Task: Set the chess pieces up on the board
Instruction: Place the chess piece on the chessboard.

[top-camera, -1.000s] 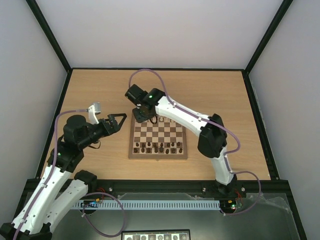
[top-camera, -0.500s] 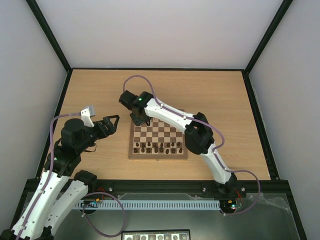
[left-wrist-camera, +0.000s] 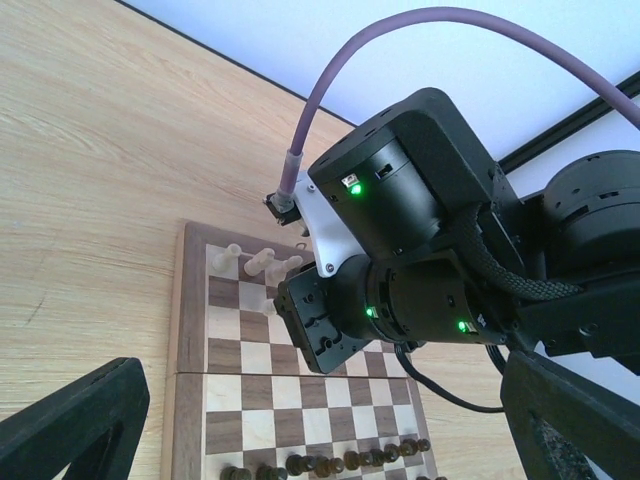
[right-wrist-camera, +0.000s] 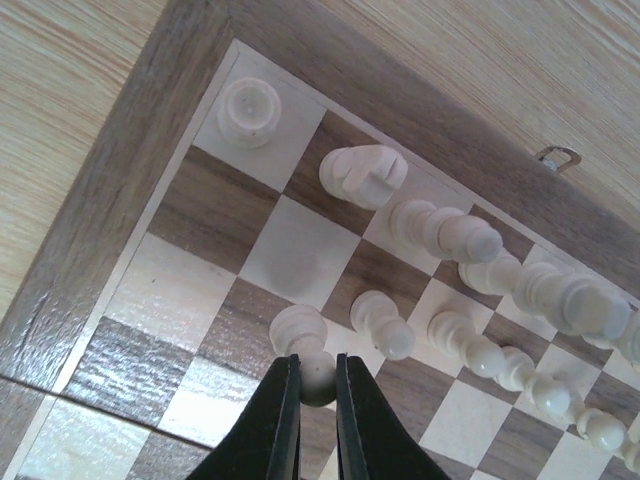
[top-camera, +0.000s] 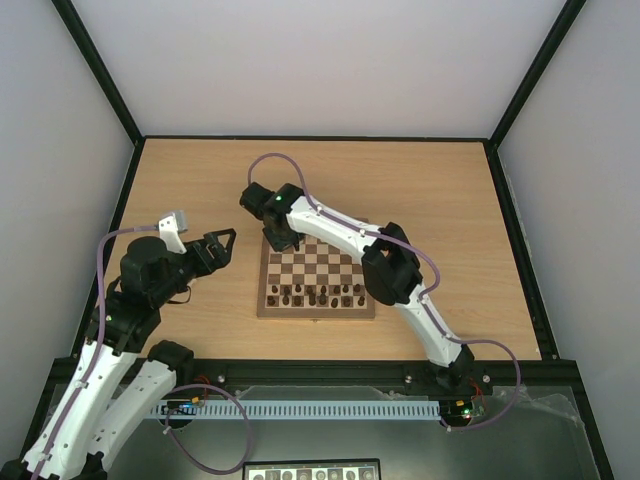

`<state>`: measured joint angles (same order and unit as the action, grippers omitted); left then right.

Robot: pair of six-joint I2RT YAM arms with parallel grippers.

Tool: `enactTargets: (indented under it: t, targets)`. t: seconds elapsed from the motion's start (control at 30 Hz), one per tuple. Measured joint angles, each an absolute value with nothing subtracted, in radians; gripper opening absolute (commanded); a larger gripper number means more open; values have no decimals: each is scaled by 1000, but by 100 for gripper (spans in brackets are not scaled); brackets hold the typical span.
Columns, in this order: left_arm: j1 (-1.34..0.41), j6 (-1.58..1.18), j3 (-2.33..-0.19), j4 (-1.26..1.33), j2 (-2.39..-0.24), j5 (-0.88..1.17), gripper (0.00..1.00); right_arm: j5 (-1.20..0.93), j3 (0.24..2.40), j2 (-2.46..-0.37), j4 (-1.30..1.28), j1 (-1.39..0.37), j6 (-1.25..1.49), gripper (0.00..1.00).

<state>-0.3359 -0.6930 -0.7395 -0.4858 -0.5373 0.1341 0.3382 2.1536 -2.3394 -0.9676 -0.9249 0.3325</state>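
In the right wrist view my right gripper [right-wrist-camera: 317, 375] is shut on the round head of a pale pawn [right-wrist-camera: 300, 328]. It holds the pawn over a dark square near the far left corner of the board [right-wrist-camera: 130, 190]. Whether the pawn's base touches the square I cannot tell. Other pale chess pieces stand close by: a rook [right-wrist-camera: 248, 110] in the corner, a knight [right-wrist-camera: 362, 175] beside it, and a line of pawns [right-wrist-camera: 385, 325]. My left gripper [top-camera: 222, 241] hangs open left of the board [top-camera: 316, 313], holding nothing.
Dark chessmen [top-camera: 318, 293] fill the board's near rows, also seen in the left wrist view [left-wrist-camera: 330, 462]. The right arm's wrist [left-wrist-camera: 400, 240] hangs over the far left squares and hides part of the pale row [left-wrist-camera: 262, 262]. A metal clasp [right-wrist-camera: 558, 157] sits on the board's far edge.
The right arm has come down over the board's far left corner, still shut. The left arm has drawn back a little to the left, still open.
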Motion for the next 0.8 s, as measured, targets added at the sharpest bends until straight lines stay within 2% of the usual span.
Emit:
enactTargets:
  t: [0.8]
  targets:
    - [-335,-691,-739,-477,-558,130,99,299,2168,-2370,-946,-902,308,1]
